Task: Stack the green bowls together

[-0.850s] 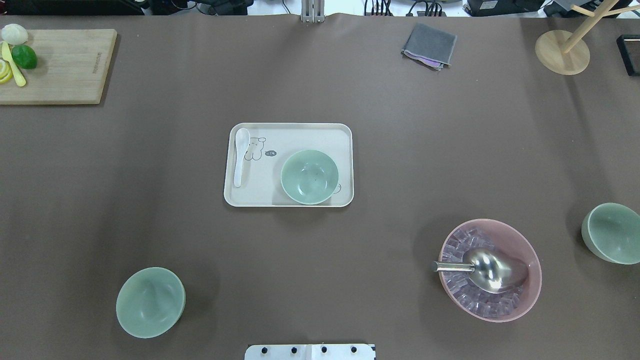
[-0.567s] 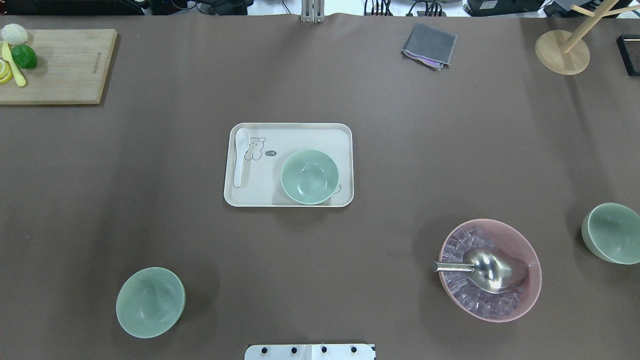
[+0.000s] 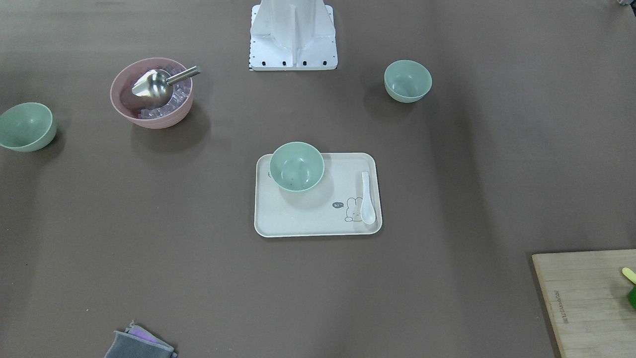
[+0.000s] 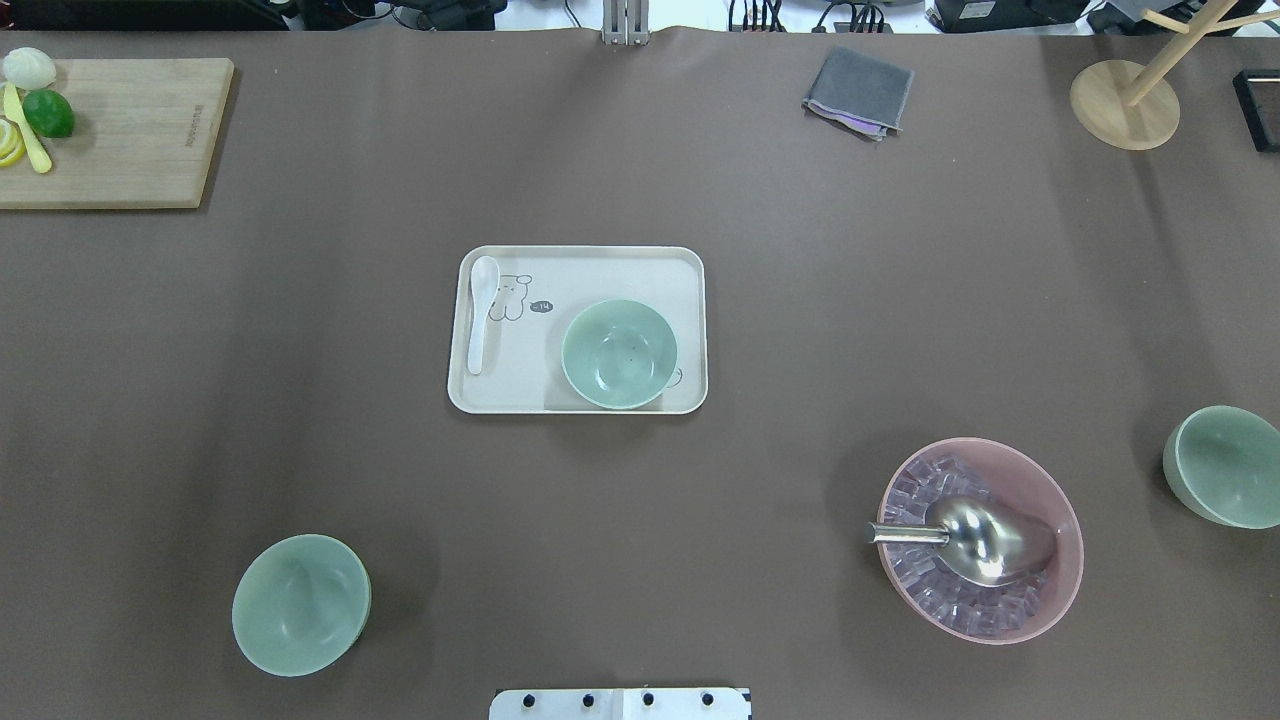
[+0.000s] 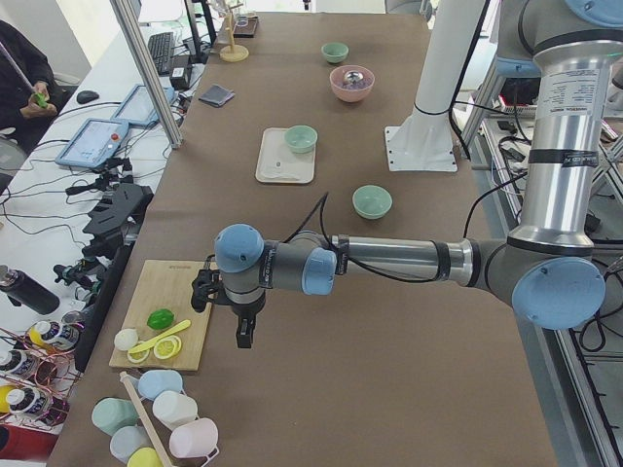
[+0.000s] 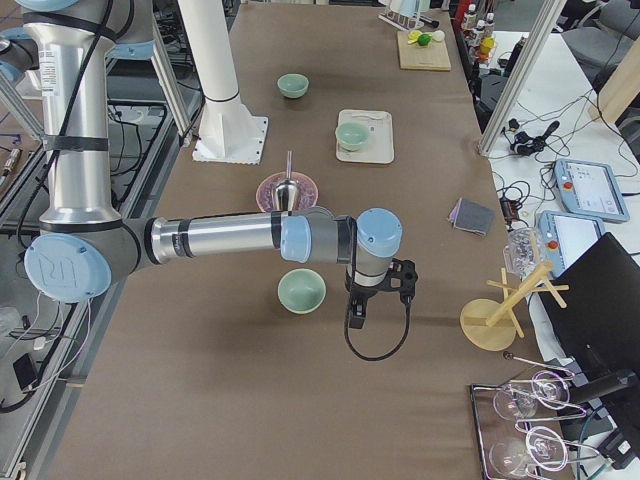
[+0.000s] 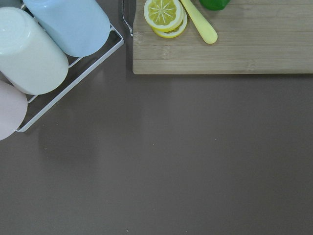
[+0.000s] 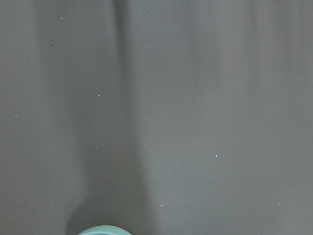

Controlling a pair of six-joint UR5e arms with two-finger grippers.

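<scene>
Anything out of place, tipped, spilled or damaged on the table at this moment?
Nothing stands out. The tray bowl on the tray, the left bowl and the right bowl all sit upright and apart. Only a few dark specks show inside the tray bowl; nothing is spilled.

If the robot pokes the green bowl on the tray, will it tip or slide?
The green bowl on the tray curves down to a small bottom, so a poke high on its rim would probably rock it. It looks hard and nearly empty, likely light. The tray looks smooth, so a low push may slide it.
</scene>
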